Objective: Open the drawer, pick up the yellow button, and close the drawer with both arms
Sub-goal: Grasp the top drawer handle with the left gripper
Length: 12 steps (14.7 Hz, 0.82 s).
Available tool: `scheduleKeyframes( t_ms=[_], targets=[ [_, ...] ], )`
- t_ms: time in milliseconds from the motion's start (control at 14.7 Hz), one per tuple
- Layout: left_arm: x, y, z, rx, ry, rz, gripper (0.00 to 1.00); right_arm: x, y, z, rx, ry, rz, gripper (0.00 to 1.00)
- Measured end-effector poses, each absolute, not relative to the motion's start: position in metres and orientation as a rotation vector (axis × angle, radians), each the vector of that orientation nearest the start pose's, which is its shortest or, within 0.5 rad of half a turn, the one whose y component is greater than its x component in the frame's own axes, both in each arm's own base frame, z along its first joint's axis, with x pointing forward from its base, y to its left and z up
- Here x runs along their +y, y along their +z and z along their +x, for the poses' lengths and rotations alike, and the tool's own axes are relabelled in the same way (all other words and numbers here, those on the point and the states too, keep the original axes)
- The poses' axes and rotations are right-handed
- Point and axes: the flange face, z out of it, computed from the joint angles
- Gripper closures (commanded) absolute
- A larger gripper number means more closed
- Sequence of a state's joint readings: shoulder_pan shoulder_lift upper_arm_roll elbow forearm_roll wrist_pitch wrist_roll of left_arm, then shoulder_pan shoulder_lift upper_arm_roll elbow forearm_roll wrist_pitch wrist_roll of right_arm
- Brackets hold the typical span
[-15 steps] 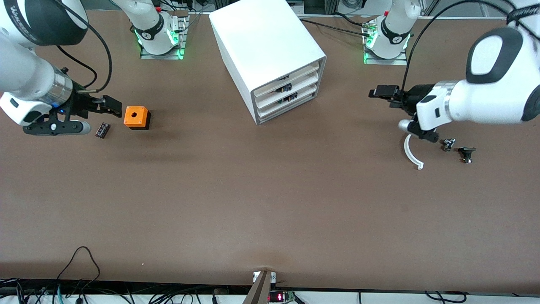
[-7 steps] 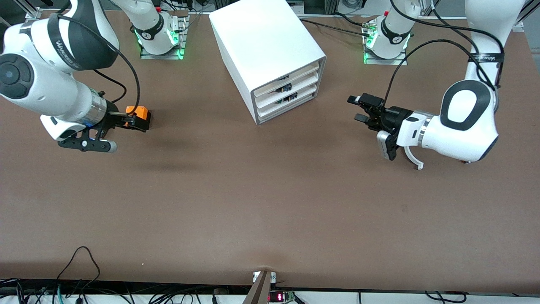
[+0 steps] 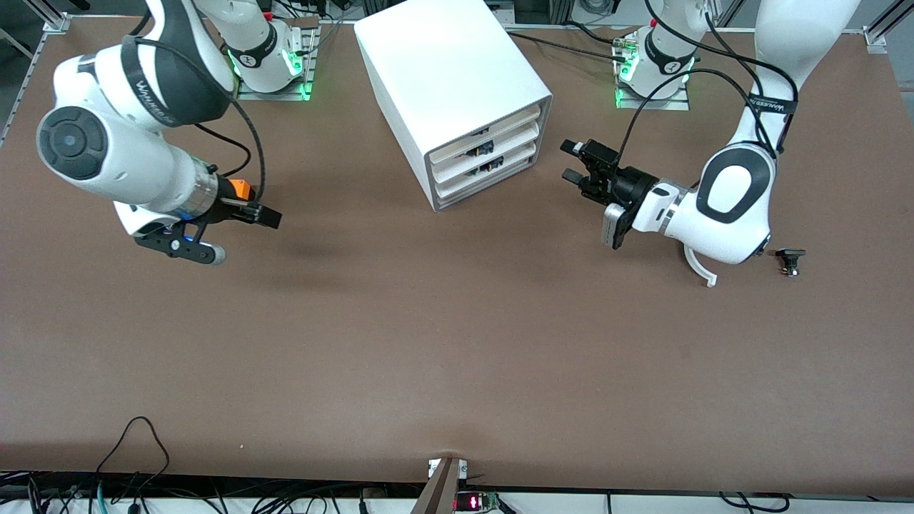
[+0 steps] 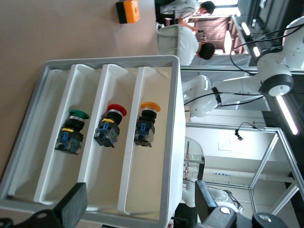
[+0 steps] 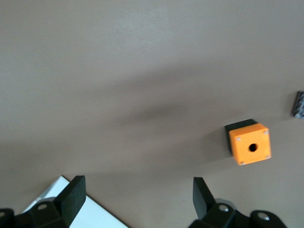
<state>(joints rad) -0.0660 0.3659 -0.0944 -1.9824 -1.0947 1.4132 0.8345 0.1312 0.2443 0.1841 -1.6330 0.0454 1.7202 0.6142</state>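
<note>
White cabinet (image 3: 457, 93) drawers sit shut, the button (image 4: 146, 124) inside the top one; both arms have swung inward (nothing held), left gripper (image 3: 575, 163) and right gripper (image 3: 265, 214) spread wide, approaching

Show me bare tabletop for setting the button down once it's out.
The broad brown stretch nearer the front camera than the cabinet is bare. It is crowded around the orange cube under the right gripper, and beside the white curved part below the left gripper.

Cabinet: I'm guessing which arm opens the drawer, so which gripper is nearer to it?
Left. The left gripper hangs open beside the cabinet, facing its drawer fronts. The right gripper, also open, is near the orange cube, clearly farther off.
</note>
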Motion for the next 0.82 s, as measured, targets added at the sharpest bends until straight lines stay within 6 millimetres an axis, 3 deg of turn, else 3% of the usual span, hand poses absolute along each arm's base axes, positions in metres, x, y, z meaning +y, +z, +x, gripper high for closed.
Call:
scheduleKeyframes(
  t_ms=[272,817],
  targets=[
    [-0.197,0.274,0.477,-0.52,-0.429,1.603,0.01,0.233,0.471,0.586,0.642,0.242,-3.055,0.0],
    [-0.216,0.237,0.429,-0.491,-0.398,1.522,0.05,0.289,0.469,0.598,0.942,0.22,-2.966,0.0]
  ],
)
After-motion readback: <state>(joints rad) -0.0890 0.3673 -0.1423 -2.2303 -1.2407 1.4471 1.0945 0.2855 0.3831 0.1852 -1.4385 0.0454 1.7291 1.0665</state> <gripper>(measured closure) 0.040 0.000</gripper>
